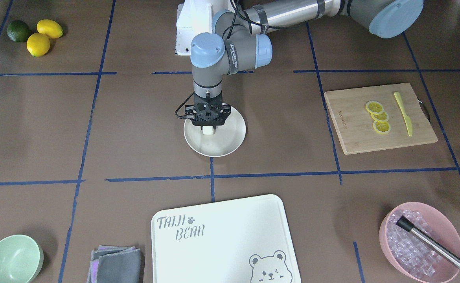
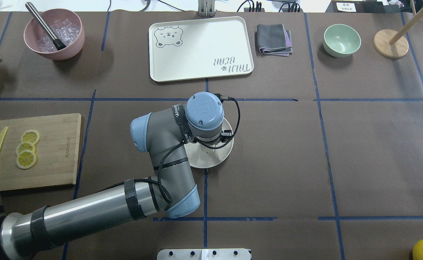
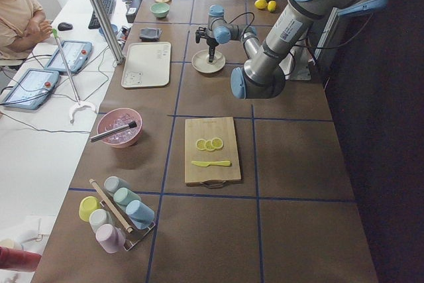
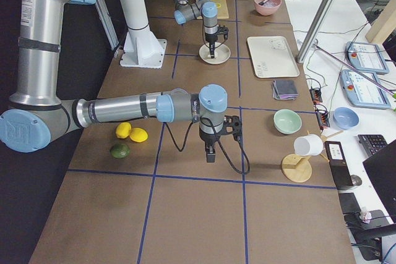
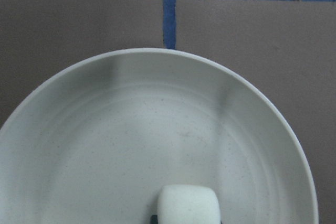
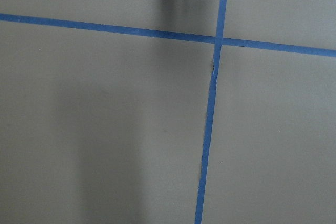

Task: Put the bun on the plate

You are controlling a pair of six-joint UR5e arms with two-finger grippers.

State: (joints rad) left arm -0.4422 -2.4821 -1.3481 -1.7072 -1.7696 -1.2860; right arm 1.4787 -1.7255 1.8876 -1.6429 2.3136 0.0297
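Note:
The bun is a small white lump between the fingers of my left gripper, which is opening and points straight down. It is over the middle of the round cream plate at the table's centre. In the left wrist view the bun shows at the bottom edge, low over the plate's inner surface; whether it touches the plate I cannot tell. In the overhead view the left wrist hides the bun and most of the plate. My right gripper hangs over bare table, and whether it is open or shut I cannot tell.
A white bear tray lies beyond the plate. A wooden board carries lemon slices and a yellow knife. A pink bowl of ice, a mint-green bowl, a folded cloth and whole citrus fruits stand around the edges.

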